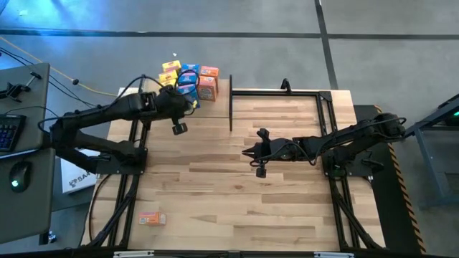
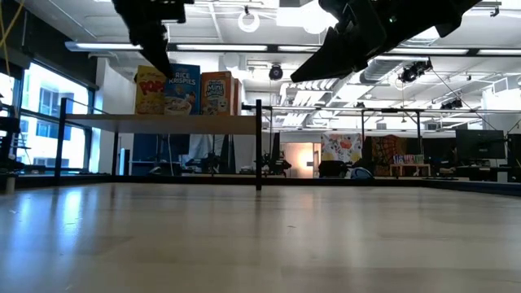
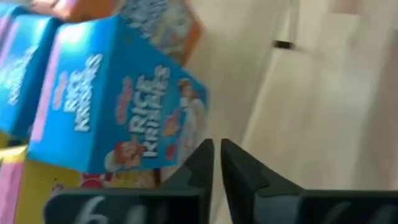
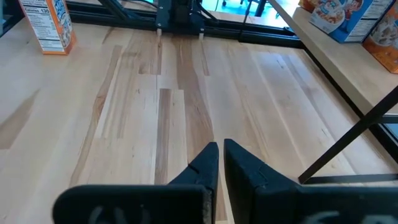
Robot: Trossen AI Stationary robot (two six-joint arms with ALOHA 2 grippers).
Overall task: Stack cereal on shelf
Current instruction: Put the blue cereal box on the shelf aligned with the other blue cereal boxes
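Observation:
Several cereal boxes stand on the shelf (image 2: pixel 163 123) at the table's far left: yellow ones (image 2: pixel 149 89), blue Rice Krispies boxes (image 3: pixel 118 99) and orange ones (image 2: pixel 218 93). My left gripper (image 3: pixel 216 154) hangs over them, shut and empty, its fingertips just beside a blue box's lower corner. Whether they touch it I cannot tell. In the high view this gripper (image 1: pixel 188 101) shows at the boxes' near edge. My right gripper (image 1: pixel 248 153) waits above the table's middle, shut and empty (image 4: pixel 219 152).
One orange box (image 1: pixel 152 218) sits on the table near its front left corner and also shows in the right wrist view (image 4: pixel 50 25). A black post (image 2: pixel 259 145) carries the shelf's right end. Open tabletop (image 1: pixel 237 193) lies between the arms.

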